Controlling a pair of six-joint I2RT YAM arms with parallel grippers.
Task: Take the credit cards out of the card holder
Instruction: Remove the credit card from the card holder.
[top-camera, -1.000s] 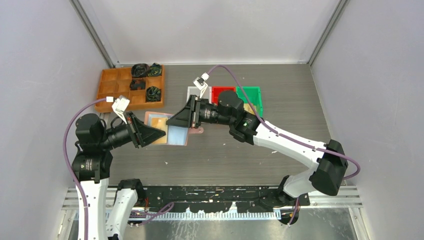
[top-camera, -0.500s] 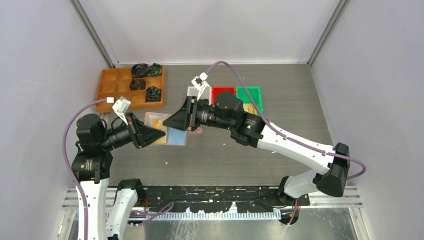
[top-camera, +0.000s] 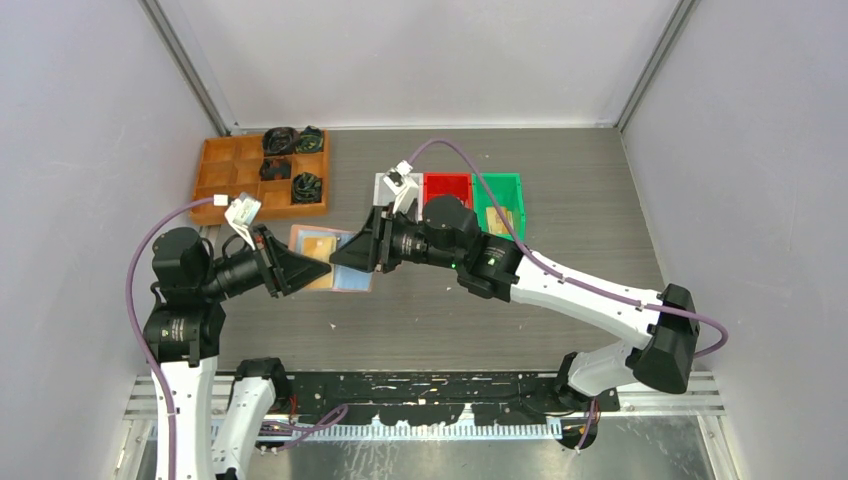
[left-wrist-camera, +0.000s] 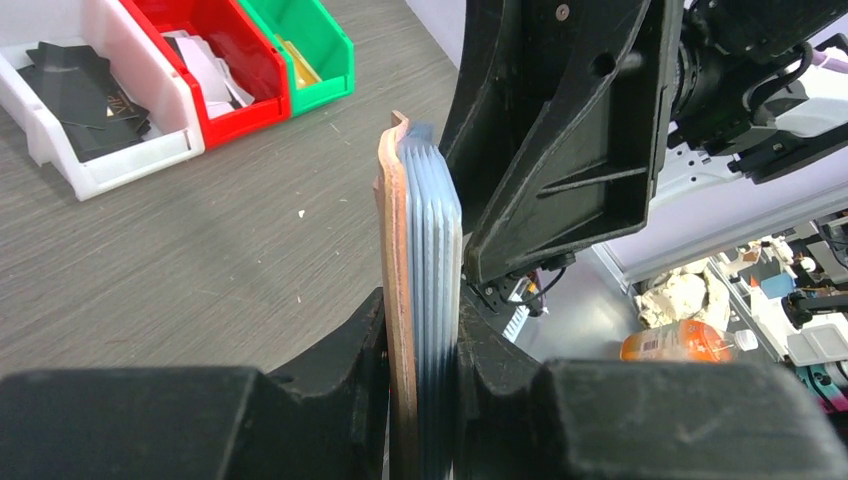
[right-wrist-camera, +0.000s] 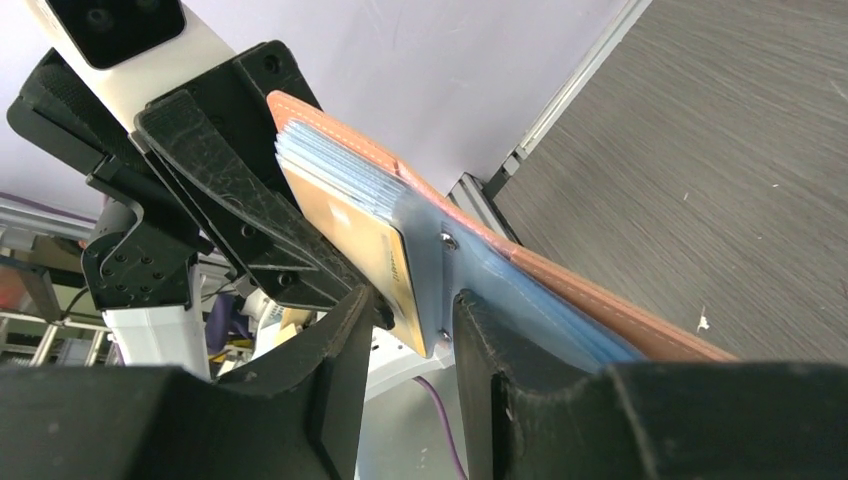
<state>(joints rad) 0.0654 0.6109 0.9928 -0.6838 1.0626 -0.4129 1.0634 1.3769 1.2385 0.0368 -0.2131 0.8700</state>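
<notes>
Since a second ago the right gripper (top-camera: 350, 256) has slid toward the lower left of the overhead view. It now meets the card holder (top-camera: 320, 250) and covers the pink tab that showed at the holder's right edge. The left arm has stayed where it was.

At the upper left of the overhead view a brown tray (top-camera: 225, 180) of compartments sits on the table (top-camera: 560, 200), with dark bundles in several of its right-hand cells. Below and right of it the left gripper (top-camera: 300, 268) is clenched on the card holder. In the left wrist view its fingers (left-wrist-camera: 340, 370) press both faces of the holder (left-wrist-camera: 405, 300), which stands edge-on and upright, tan leather on the left and a stack of blue sleeves (left-wrist-camera: 435, 280) on the right. The holder is held off the table, left of centre in the overhead view.

Just right of it, the black body of the right gripper (left-wrist-camera: 560, 150) fills the upper middle of the left wrist view and blocks what lies behind. In the right wrist view its fingers (right-wrist-camera: 340, 360) straddle the holder's (right-wrist-camera: 560, 290) open end, with a gold card (right-wrist-camera: 360, 245) and a blue sleeve between them. The jaws are narrowly apart; whether they pinch the card cannot be told. The left gripper (right-wrist-camera: 220, 180) shows behind.

Further right, a white bin (top-camera: 386, 183), a red bin (top-camera: 447, 184) and a green bin (top-camera: 500, 195) stand in a row. The white one holds dark cards, and the right arm's wrist partly hides all three from above.
</notes>
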